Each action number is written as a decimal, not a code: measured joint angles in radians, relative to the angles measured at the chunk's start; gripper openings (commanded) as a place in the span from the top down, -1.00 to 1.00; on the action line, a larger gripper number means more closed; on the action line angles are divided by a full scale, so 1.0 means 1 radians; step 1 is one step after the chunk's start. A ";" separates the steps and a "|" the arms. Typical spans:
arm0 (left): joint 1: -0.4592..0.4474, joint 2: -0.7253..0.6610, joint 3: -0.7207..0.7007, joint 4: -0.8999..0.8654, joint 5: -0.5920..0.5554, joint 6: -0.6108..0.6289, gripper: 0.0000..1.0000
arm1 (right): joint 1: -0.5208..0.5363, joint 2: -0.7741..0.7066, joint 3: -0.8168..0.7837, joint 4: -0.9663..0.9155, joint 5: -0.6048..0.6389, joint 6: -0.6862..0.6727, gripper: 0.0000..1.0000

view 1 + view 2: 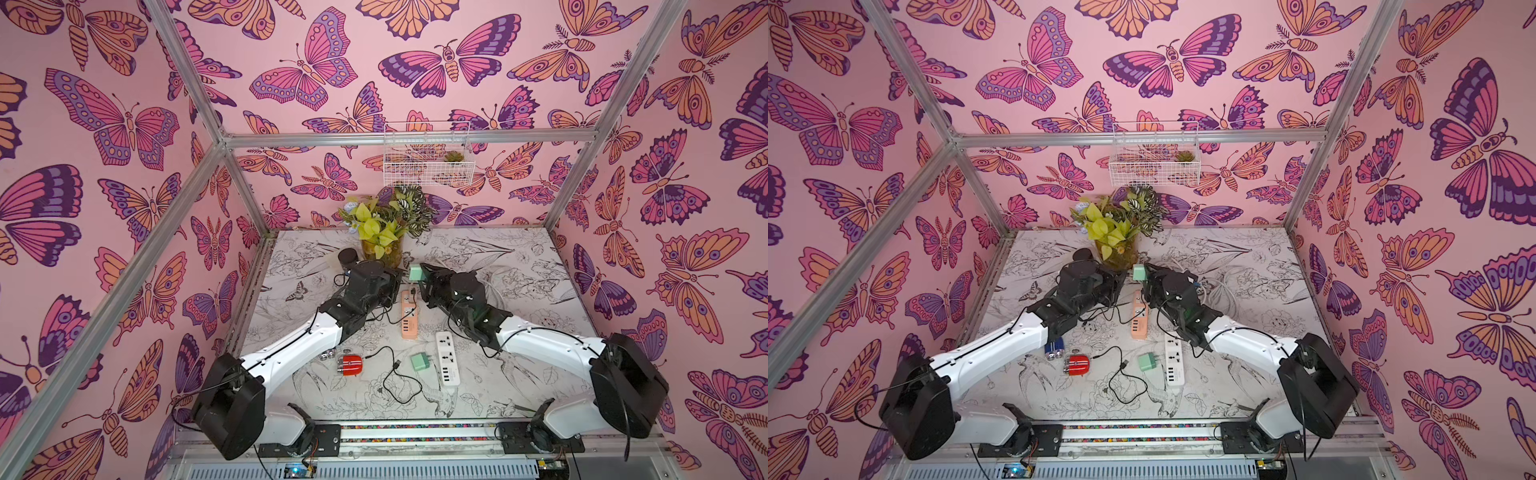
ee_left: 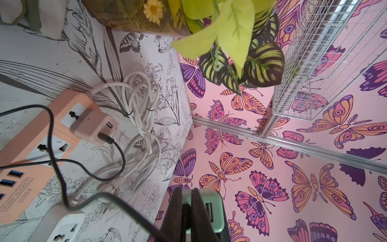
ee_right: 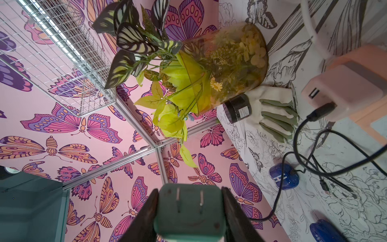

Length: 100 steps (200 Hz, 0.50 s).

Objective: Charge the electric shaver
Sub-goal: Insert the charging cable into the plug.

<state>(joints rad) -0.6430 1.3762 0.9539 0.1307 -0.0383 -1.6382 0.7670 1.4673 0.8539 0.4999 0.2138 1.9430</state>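
The red shaver (image 1: 352,365) lies flat on the table (image 1: 332,399), in the front half and left of the middle. A blue shaver (image 1: 1054,348) lies just beside it, nearer the left edge and partly under the left arm. Both shavers are well apart from the grippers.

A loose black cable (image 1: 397,365) curls on the table just right of the red shaver. Next to that lies a green plug block (image 1: 420,362), and then a white power strip (image 1: 446,361). A peach power strip (image 1: 409,316) lies in the middle of the table, between the two arms. A pink plug block (image 2: 92,125) sits in one of its sockets.

Over the far end of the peach strip, the right gripper (image 3: 190,190) holds a second green plug block (image 1: 414,273) up in the air, with one finger on each side. The left gripper (image 2: 186,189) is squeezed shut right beside that block. Another black cable (image 2: 106,194) runs up toward it, but I cannot tell if it pinches the end.

Near the back edge stand a vase of leaves (image 1: 382,249) and a black jar (image 1: 347,257). A glove (image 3: 276,111) and a bundle of white cord (image 2: 140,117) lie there too.
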 measured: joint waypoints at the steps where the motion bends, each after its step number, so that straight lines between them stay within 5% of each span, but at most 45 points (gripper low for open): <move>1: 0.000 0.000 0.000 0.000 0.000 0.000 1.00 | 0.000 0.000 0.000 0.000 0.001 0.000 1.00; 100: 0.004 0.000 -0.003 0.014 -0.017 0.009 1.00 | 0.027 0.059 0.034 0.057 0.050 -0.010 1.00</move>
<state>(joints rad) -0.6392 1.3766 0.9512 0.1448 -0.0551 -1.6291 0.7944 1.5261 0.8879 0.5568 0.2634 1.9335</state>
